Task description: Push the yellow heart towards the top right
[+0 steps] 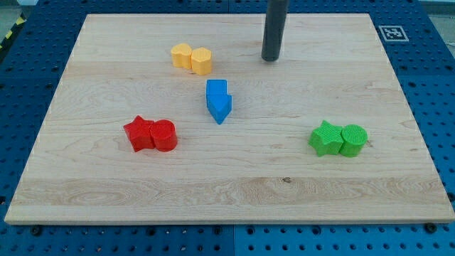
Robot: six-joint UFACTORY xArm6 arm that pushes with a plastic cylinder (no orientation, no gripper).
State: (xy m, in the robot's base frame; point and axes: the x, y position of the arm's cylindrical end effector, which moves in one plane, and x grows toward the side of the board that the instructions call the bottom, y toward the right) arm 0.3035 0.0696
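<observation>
Pale wooden board (234, 181), set on a blue perforated table (434, 64), with a black-and-white square marker (391, 32) at the board's top right corner. Straight dark rod (274, 25) entering from the view's top; my tip (269, 59) rests on the board near its top edge, right of centre. No jaws exist on this rod, so none stand apart or together. Two yellow blocks, touching, in the upper left-centre: a yellow heart-like block (182, 55) and a yellow faceted block (202, 61); both lie left of my tip, apart from it. Blue cube touching blue triangular block (218, 100) near centre. Red star (140, 133) touching red cylinder (164, 135) at left. Green star (325, 138) touching green cylinder (353, 139) at right.
</observation>
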